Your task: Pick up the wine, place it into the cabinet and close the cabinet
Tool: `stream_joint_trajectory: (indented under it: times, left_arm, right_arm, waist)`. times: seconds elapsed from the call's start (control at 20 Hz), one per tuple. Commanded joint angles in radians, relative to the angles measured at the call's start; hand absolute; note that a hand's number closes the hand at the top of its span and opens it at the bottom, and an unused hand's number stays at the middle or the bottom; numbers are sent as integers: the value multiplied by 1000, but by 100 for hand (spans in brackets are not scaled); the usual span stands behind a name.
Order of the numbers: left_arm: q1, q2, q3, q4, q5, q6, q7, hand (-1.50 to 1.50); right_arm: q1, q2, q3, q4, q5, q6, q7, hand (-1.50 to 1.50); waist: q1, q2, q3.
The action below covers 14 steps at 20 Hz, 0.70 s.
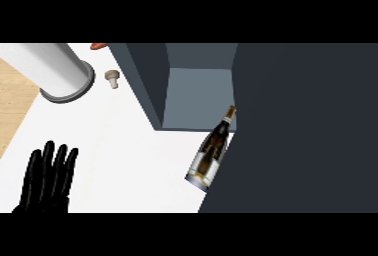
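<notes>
A dark wine bottle with a pale label lies on its side on the white counter, just in front of the open cabinet and against the edge of its dark open door. The door covers the whole right side of the view. My left hand rests open at the lower left, fingers pointing up, well away from the bottle. My right hand does not show.
A large white cylinder stands at the upper left. A small beige mushroom-shaped object lies beside it, near the cabinet's left wall. A wooden surface borders the counter at the left.
</notes>
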Motion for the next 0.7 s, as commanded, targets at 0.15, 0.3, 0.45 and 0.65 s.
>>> stream_joint_trajectory:
  times: [0.15,0.3,0.45,0.65]
  left_arm:
    - [82,53,99,-12,75,-105,-38,-150]
    - [114,78,139,-17,110,-149,-42,-150]
    - [152,122,186,-49,131,-203,-52,-150]
    - [178,177,268,-64,204,-276,-23,-150]
  right_arm:
    - [-196,119,262,40,58,-169,65,150]
    - [-272,119,255,53,54,-267,74,150]
    - [-422,120,239,186,56,-382,46,150]
    - [-597,119,177,300,-5,-469,37,150]
  waist:
    - [7,1,-1]
    - [10,1,-2]
    - [32,4,-1]
    - [48,9,0]
